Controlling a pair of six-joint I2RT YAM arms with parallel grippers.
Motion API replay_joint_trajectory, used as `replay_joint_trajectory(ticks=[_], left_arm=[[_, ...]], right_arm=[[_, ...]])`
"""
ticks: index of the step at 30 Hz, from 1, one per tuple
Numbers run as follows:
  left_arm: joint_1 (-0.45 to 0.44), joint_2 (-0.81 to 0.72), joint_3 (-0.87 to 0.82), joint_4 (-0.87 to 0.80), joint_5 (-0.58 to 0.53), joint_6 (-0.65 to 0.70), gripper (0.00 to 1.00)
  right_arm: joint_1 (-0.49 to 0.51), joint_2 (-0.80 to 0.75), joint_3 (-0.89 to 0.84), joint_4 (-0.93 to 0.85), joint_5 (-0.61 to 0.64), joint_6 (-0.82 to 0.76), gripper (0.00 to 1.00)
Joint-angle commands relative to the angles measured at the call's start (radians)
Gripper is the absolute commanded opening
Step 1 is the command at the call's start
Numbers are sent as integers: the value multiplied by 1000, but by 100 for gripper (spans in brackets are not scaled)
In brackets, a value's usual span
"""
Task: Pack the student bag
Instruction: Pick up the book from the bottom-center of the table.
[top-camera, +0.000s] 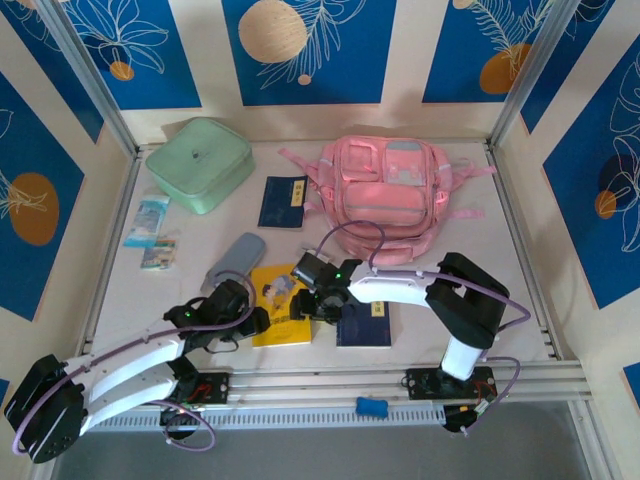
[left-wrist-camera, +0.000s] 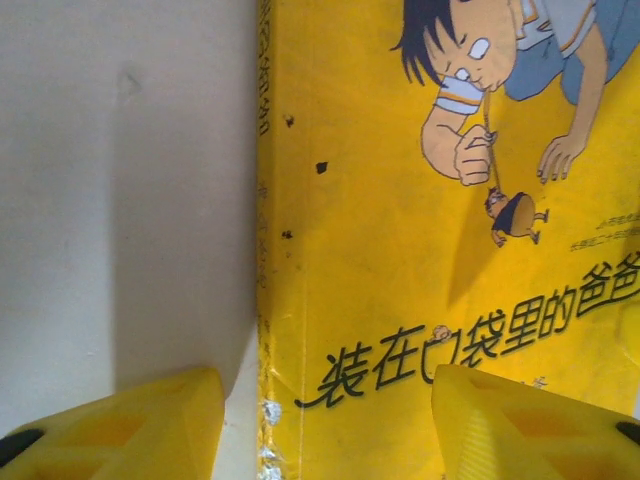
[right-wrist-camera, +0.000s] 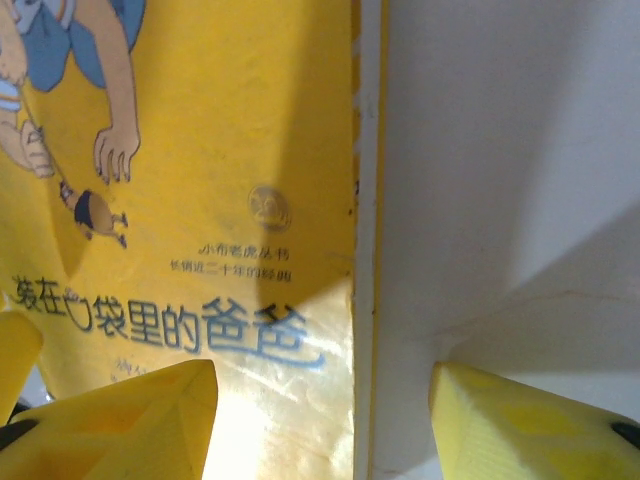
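Note:
The pink student bag (top-camera: 390, 185) lies at the back right of the table, apart from both grippers. A yellow picture book (top-camera: 283, 308) lies flat near the front. My left gripper (top-camera: 258, 322) is open low over the book's left edge; one yellow finger (left-wrist-camera: 120, 425) is over the table and the other (left-wrist-camera: 530, 425) over the yellow book (left-wrist-camera: 400, 250). My right gripper (top-camera: 308, 306) is open over the opposite edge, one finger (right-wrist-camera: 120, 420) above the yellow book (right-wrist-camera: 220, 150) and the other (right-wrist-camera: 530, 425) above bare table. Nothing is gripped.
A mint green zip case (top-camera: 198, 162) sits at the back left. One dark blue book (top-camera: 283, 200) lies beside the bag, another (top-camera: 365, 325) right of the yellow book. A grey pencil case (top-camera: 235, 258) and two small packets (top-camera: 150, 232) lie to the left.

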Motion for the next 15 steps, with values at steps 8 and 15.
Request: replay_joint_trajectory(ticks=[8,15], left_arm=[[6,22,-28,107,48,11,51],[6,61,-36,144,66,25,48]], right_arm=[[17,44,46,49,-12,2,58],[20,-7,44,67,-61,-10,58]])
